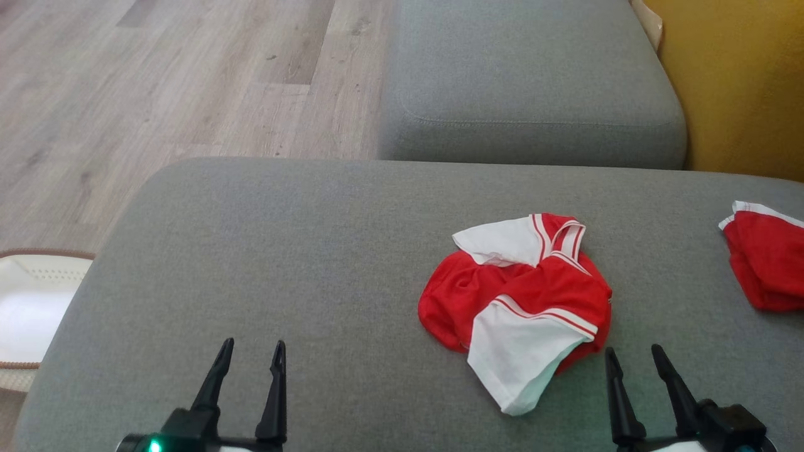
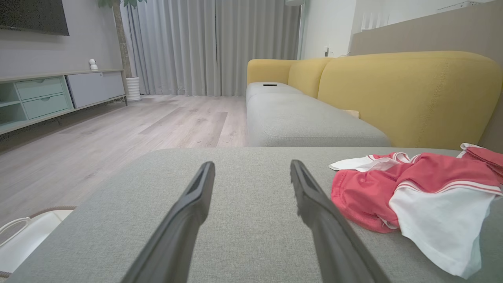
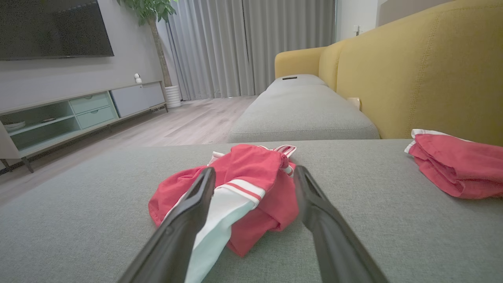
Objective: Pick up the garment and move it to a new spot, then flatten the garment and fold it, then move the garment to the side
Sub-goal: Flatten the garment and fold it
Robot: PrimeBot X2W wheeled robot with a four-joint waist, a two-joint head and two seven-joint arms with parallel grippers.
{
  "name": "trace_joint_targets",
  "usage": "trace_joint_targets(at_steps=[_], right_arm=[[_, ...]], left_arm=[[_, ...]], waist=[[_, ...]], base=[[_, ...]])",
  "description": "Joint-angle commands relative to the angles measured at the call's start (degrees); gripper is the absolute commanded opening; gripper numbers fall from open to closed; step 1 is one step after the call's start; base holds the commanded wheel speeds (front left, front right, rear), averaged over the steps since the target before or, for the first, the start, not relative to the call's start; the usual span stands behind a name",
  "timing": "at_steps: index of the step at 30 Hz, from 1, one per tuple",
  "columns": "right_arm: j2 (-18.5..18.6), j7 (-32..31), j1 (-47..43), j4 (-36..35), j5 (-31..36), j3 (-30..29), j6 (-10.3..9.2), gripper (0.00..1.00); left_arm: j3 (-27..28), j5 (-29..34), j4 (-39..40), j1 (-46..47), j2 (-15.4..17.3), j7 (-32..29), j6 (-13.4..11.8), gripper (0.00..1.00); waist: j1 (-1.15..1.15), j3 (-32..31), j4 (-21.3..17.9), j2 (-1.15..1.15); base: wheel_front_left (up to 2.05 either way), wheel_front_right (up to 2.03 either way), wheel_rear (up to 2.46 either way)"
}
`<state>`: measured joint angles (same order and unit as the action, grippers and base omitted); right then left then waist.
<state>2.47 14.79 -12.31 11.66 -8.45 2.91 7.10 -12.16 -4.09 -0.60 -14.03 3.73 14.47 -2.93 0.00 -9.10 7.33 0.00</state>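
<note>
Figure: a crumpled garment on the grey seat cushion, lying right of the cushion's middle and toward its near edge. The garment is a bunched heap of red fabric with two white panels. One panel spreads across the far side of the heap. The other reaches toward the cushion's near edge as a tapering flap. Thin red-and-white stripes border each white panel. The panels are possibly sleeves, though the bunching hides the cut. Soft folds and shadowed creases cross the red part, and a rounded hem runs along its left margin.

The left gripper is over the cushion's near edge, left of its middle. Its fingers are spread apart with nothing between them, well apart from the garment. The right gripper is also at the cushion's near edge, just right of the white flap, fingers likewise parted and empty. A second red piece with white trim rests at the cushion's right edge, apart from the garment.
</note>
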Motion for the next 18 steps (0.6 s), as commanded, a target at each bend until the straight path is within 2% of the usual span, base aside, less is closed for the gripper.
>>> trace_joint_targets(at_steps=[1, 18], right_arm=[[0.41, 0.21, 2.45, -1.77, -0.21, 0.97, 0.39, 1.0], [0.41, 0.21, 2.4, -1.85, -0.57, 0.72, 0.39, 1.0]], left_arm=[[2.1, 0.64, 1.56, 2.47, -0.48, 0.52, 0.37, 1.0], [2.23, 1.19, 1.13, 2.3, -0.79, 0.52, 0.9, 1.0]], waist=[[0.0, 0.03, 0.01, 0.0], [0.0, 0.15, -0.15, 0.0]], base=[[0.0, 0.0, 0.0], [0.0, 0.0, 0.0]])
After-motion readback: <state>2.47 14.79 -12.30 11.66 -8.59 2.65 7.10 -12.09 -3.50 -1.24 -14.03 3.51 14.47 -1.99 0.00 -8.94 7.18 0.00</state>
